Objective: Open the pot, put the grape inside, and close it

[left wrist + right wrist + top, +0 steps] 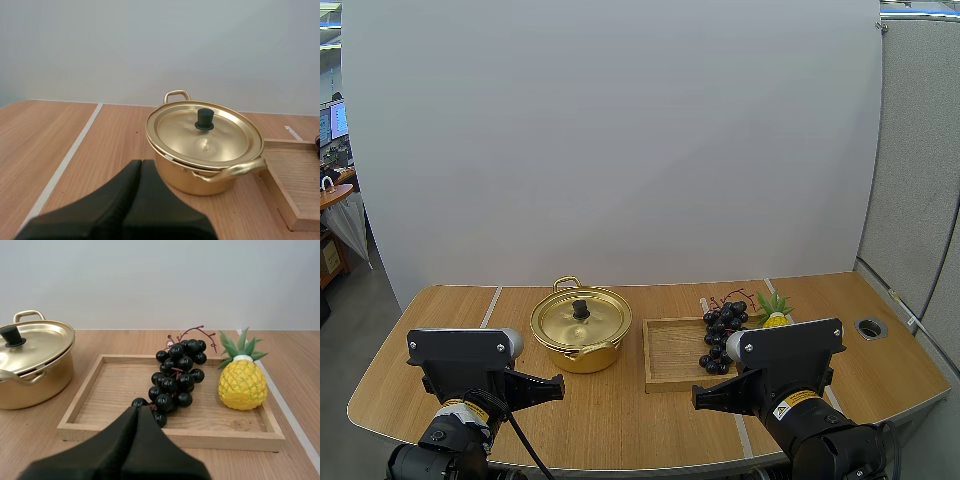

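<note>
- Pot [578,352], lid [582,320] on, stands mid-counter [450,330].
- Grapes [722,335] lie in the wooden tray [670,358], just beside the pot toward the counter's right edge; toy pineapple [775,314] is next to them.
- Left claw [141,163], right claw [136,409]: fingers pressed together, empty, near the front edge.

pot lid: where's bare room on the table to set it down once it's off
Widest bare patch: the table left of the pot, out to the white stripe and beyond. A bare strip runs between the pot and the left pincer. The wooden tray is free on its left half; its right half is crowded by the grapes and toy pineapple.
</note>
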